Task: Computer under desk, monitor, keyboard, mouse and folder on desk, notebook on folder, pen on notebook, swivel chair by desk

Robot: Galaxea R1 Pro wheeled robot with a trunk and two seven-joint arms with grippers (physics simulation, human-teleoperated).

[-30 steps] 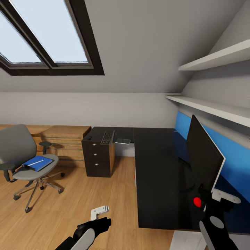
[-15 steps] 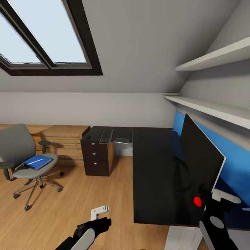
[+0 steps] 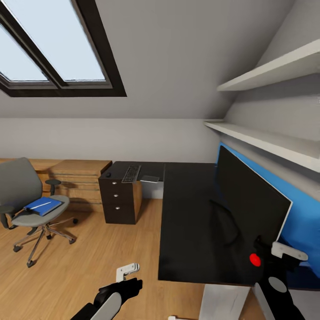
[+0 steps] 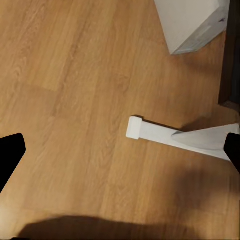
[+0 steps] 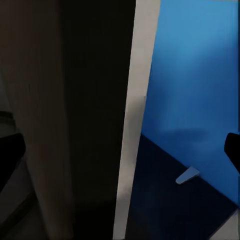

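The black L-shaped desk fills the right of the head view. On it the wide black monitor stands along the blue wall panel. At the far end, over the drawer unit, lie the keyboard and the small black mouse. At the left the grey swivel chair holds a blue flat folder with the thin pen on top. My right gripper is open beside the monitor's near edge. My left gripper hangs open over the wood floor.
A flat grey item lies beside the keyboard. A white box stands on the floor under the desk's near end, with a white bar on the floor beside it. Light-wood chests line the back wall. Two white shelves hang over the desk.
The whole picture has slid left and the desk's near edge sits higher, so the camera has moved. Both arms keep their place in the view. No object but the monitor has shifted on the desk or chair.
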